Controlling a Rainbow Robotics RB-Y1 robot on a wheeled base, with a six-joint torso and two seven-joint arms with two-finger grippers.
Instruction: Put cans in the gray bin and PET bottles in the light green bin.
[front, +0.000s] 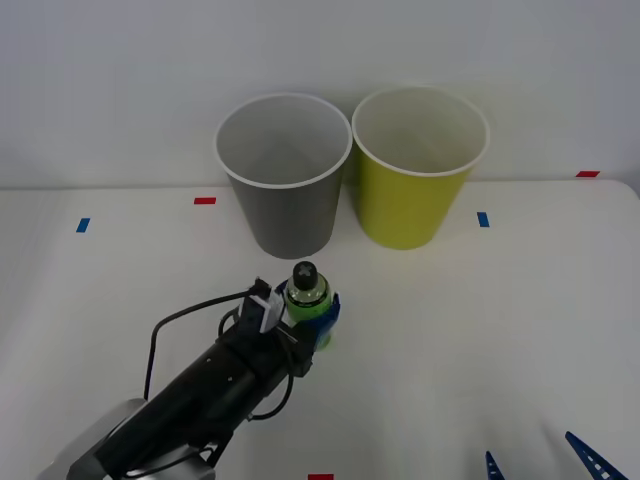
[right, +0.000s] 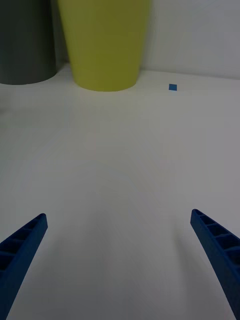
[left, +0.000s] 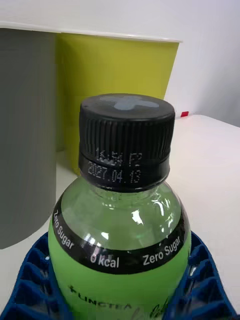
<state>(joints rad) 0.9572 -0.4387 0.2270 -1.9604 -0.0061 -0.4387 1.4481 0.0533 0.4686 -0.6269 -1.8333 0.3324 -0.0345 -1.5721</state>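
A small PET bottle (front: 307, 293) with a bright green label and black cap stands upright on the white table, in front of the gray bin (front: 284, 175). My left gripper (front: 308, 318) is shut on the PET bottle (left: 120, 220), its blue fingers (left: 30, 280) wrapped around the body on both sides. The light green bin (front: 418, 165) stands right of the gray one; both are upright and show pale insides. Behind the bottle rise the gray bin (left: 25, 135) and the light green bin (left: 115, 75). My right gripper (front: 545, 462) waits open at the table's front right, fingers (right: 22, 245) wide apart.
Small blue tape marks (front: 483, 219) and red tape marks (front: 205, 200) dot the white table (front: 520, 330). A pale wall stands close behind the bins. From the right wrist, the light green bin (right: 102, 42) and gray bin (right: 25, 40) lie ahead across open tabletop.
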